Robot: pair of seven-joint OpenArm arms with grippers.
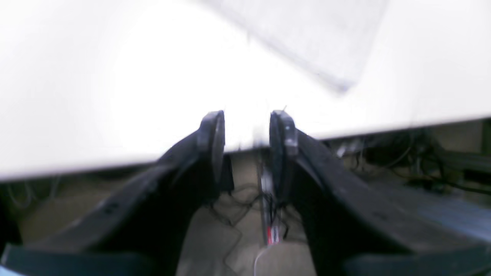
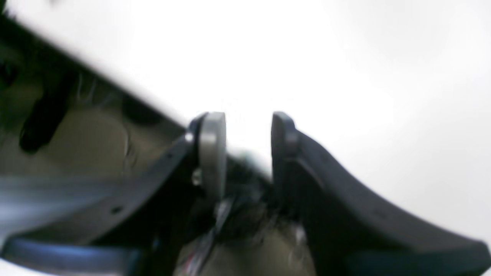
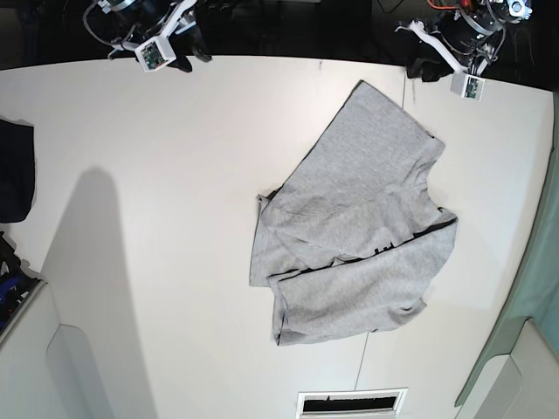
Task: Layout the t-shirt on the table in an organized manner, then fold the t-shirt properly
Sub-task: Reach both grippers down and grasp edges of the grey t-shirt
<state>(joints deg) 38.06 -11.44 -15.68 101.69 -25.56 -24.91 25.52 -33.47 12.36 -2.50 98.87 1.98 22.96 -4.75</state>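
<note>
The light grey t-shirt (image 3: 358, 227) lies rumpled on the white table (image 3: 175, 175), right of centre, partly doubled over itself, with a sliver of black print showing at a fold. My left gripper (image 1: 246, 122) hovers over the table's far edge, open, nothing between its fingers; a blurred corner of the t-shirt (image 1: 307, 38) lies ahead of it. In the base view the left gripper (image 3: 419, 66) sits just beyond the shirt's top corner. My right gripper (image 2: 248, 122) is open and empty above the table edge, at the far left (image 3: 186, 59), well away from the shirt.
A dark cloth (image 3: 13, 170) lies at the table's left edge. A pale grey-green panel (image 3: 533, 297) borders the right side. A slotted white box (image 3: 349, 403) sits at the near edge. Cables hang below the far edge (image 1: 402, 153).
</note>
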